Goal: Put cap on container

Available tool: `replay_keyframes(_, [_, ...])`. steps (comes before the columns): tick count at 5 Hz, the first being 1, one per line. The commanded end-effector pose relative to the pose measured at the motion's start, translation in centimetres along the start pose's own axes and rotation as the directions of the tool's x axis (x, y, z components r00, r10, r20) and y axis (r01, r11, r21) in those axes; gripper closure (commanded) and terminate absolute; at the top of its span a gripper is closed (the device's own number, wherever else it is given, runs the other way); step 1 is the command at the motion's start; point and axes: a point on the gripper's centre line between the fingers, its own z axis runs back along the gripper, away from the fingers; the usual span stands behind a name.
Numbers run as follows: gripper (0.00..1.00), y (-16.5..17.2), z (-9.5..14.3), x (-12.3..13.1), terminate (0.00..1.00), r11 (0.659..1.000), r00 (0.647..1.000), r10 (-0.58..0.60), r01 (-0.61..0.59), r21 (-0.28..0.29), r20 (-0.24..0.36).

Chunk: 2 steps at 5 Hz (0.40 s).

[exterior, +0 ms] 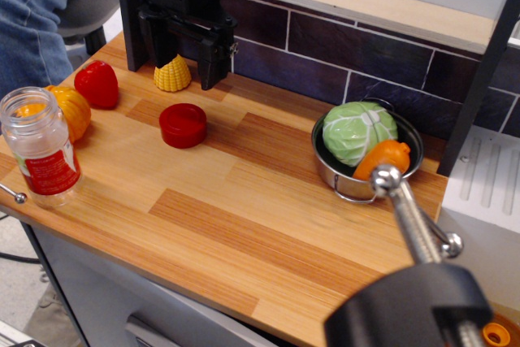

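The cap (183,124) is a flat round red lid lying on the wooden counter (244,201), left of centre. The container (42,147) is a clear jar with a red-and-white label, standing upright and uncapped at the front left edge. My gripper (179,58) hangs at the back, above and behind the cap, with its two black fingers (213,61) spread apart and nothing between them. A yellow corn toy (172,75) shows in the gap behind the fingers.
A glossy red pepper toy (97,84) and an orange pumpkin toy (69,111) lie near the container. A steel bowl (349,184) with a cabbage and an orange vegetable stands at the right. A metal rod with a ball end rises front right. A dark tiled wall runs behind.
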Motion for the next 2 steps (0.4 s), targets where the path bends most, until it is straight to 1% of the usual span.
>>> replay_keyframes(1, [0.00,0.0,0.0,0.0,0.00,1.000,1.000,0.000,0.000,0.000,0.000])
replay_keyframes(2, [0.00,0.7,-1.2,0.1,0.00,1.000,1.000,-0.005,0.005,0.005,0.013])
